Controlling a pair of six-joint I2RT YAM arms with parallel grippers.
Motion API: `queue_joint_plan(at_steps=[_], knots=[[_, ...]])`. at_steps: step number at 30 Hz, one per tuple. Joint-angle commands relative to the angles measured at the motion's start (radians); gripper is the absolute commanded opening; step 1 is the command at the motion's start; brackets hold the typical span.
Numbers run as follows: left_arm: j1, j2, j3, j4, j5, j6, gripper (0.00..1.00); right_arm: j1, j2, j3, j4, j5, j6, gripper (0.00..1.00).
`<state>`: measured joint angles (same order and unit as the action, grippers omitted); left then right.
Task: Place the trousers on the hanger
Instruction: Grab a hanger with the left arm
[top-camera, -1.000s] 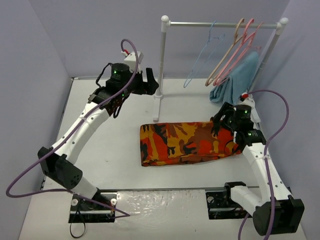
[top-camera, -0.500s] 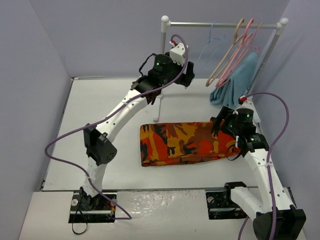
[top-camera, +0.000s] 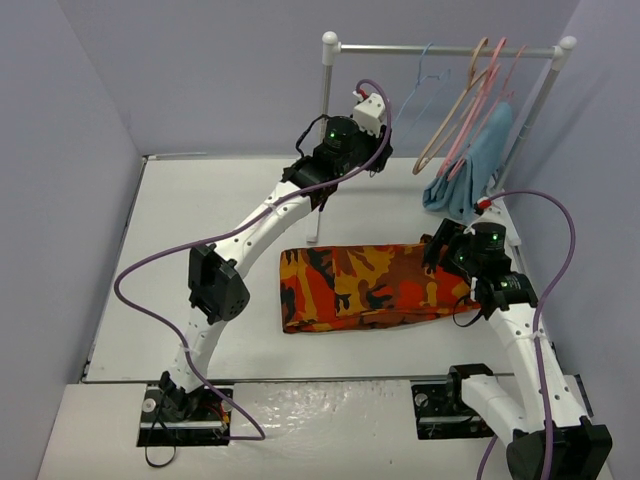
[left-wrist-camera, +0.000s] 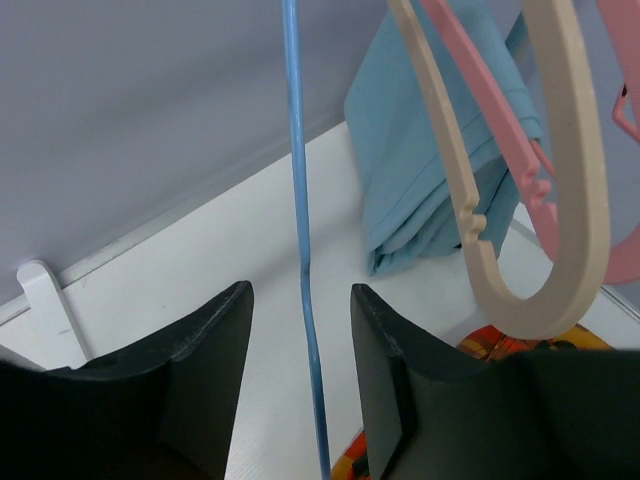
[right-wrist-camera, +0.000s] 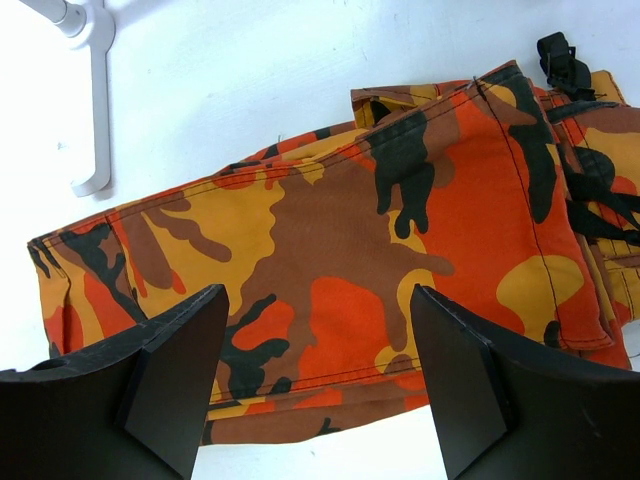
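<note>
The camouflage trousers (top-camera: 370, 285) lie folded flat on the table in front of the rack; they fill the right wrist view (right-wrist-camera: 380, 250). The light-blue wire hanger (top-camera: 418, 85) hangs on the rack's rail. My left gripper (top-camera: 376, 155) is raised at the hanger and open. In the left wrist view its jaws (left-wrist-camera: 300, 300) stand either side of the hanger's wire (left-wrist-camera: 298, 180), not touching it. My right gripper (top-camera: 440, 250) hovers open and empty over the trousers' right end (right-wrist-camera: 318, 300).
A white rack (top-camera: 326, 110) stands at the back, its foot in the right wrist view (right-wrist-camera: 95, 100). A tan wooden hanger (left-wrist-camera: 580, 200), a pink hanger (left-wrist-camera: 490, 90) and a teal cloth (left-wrist-camera: 420, 170) hang right of the blue hanger.
My left arm has swung from the back left across to the rack and brought its open jaws around the blue hanger's wire. The right gripper has shifted only slightly over the trousers.
</note>
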<state>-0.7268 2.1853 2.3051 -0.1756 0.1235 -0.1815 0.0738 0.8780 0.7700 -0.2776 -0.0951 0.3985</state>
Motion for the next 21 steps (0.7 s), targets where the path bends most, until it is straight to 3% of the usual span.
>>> queue_joint_plan(at_steps=[1,6,14,19,21], knots=[[-0.019,-0.029,0.072,0.133,-0.029,0.003,0.29,0.006,-0.02,0.008,0.006,-0.015,-0.002,0.71],[-0.03,-0.009,0.074,0.158,-0.032,0.006,0.24,0.006,-0.025,0.011,-0.007,-0.019,-0.009,0.71],[-0.034,0.019,0.105,0.159,-0.045,0.01,0.3,0.006,-0.037,0.015,-0.021,-0.026,-0.011,0.71],[-0.038,0.031,0.115,0.16,-0.052,0.007,0.25,0.004,-0.036,0.017,-0.028,-0.028,-0.015,0.71],[-0.039,0.031,0.116,0.159,-0.06,0.007,0.18,0.006,-0.039,0.017,-0.031,-0.029,-0.015,0.71]])
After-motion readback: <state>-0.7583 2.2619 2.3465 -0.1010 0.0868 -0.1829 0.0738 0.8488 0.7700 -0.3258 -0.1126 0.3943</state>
